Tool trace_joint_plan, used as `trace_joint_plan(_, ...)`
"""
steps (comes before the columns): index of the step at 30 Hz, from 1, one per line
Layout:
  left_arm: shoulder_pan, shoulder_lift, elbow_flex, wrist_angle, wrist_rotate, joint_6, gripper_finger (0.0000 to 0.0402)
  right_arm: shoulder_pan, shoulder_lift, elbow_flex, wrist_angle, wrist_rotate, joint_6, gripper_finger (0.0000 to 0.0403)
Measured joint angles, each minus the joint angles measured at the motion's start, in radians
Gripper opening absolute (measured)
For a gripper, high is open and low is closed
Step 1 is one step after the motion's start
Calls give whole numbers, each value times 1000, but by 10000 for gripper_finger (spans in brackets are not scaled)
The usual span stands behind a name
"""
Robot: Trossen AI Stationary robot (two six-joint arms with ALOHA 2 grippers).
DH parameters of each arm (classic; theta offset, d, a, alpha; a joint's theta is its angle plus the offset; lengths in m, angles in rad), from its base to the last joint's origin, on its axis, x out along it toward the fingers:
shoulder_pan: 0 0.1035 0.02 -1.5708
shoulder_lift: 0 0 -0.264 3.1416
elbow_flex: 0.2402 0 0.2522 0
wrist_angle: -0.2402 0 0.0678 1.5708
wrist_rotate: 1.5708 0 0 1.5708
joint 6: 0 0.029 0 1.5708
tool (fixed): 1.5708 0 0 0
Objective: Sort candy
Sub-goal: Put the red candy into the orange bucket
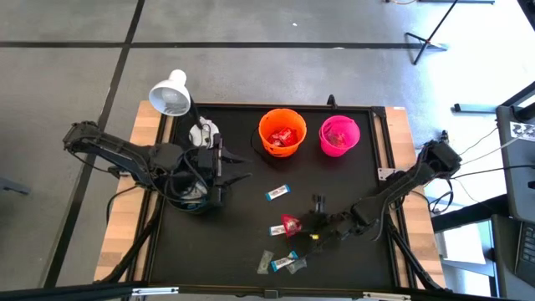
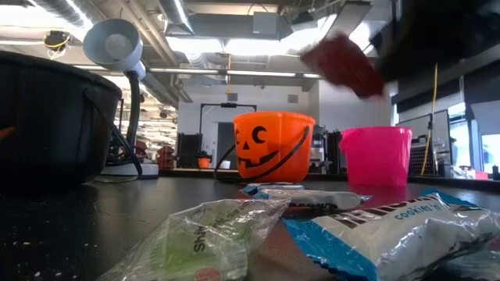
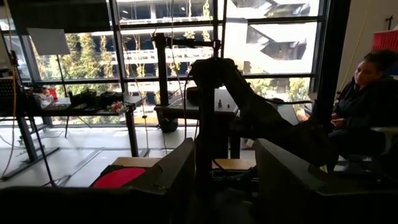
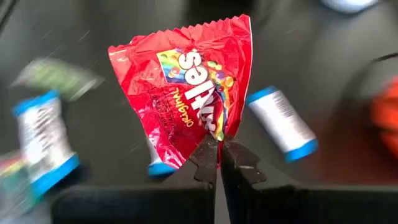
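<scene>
My right gripper (image 1: pixel 308 224) (image 4: pixel 219 144) is shut on a red candy packet (image 4: pixel 186 87) (image 1: pixel 290 222), which shows blurred high in the low view (image 2: pixel 340 62). Loose candy lies on the black table: blue-and-white pieces (image 1: pixel 277 193) (image 1: pixel 278 229) (image 1: pixel 288 263) and a pale greenish one (image 1: pixel 266 262) (image 2: pixel 211 230). The orange bucket (image 1: pixel 282 132) holds red candy; the pink bucket (image 1: pixel 338 135) stands beside it. My left gripper (image 1: pixel 238 167) (image 3: pixel 224 149) waits open and level at the left, above the black bucket (image 2: pixel 47 125). My right gripper pinches the red packet by the edge of one end (image 4: pixel 214 135), between its two fingertips only. The fingers slant down from the table's right side. The packet stands out beyond the fingertips, spread flat, lifted clear of the table.
A white desk lamp (image 1: pixel 171 94) stands at the table's far left corner. The orange and pink buckets sit along the far edge. Bare table shows between the buckets and the loose candy. A person (image 3: pixel 367 106) sits beyond the table in the left wrist view.
</scene>
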Motion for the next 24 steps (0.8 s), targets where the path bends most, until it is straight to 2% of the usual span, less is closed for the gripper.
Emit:
trace_joint_plan(6, -3, 0, 0, 43, 5, 0, 158, -48, -140, 1, -8, 266, -105, 14)
trace_joint_plan(8, -3, 1, 0, 43, 5, 6, 158, -98, -184, 1, 13, 295, -146, 14)
trace_joint_plan(11, -3, 0, 0, 43, 5, 9, 158, -194, -238, 2, 48, 275, -218, 14)
trace_joint_plan(15, -3, 0, 0, 42, 6, 8, 158, -367, -282, 2, 107, 163, -316, 14)
trace_joint_plan(21, -3, 0, 0, 42, 1, 17, 158, -685, -285, 2, 137, -215, -344, 14)
trace_joint_plan(24, -3, 0, 0, 37, 0, 18, 158, -811, -279, 2, 135, -318, -325, 14)
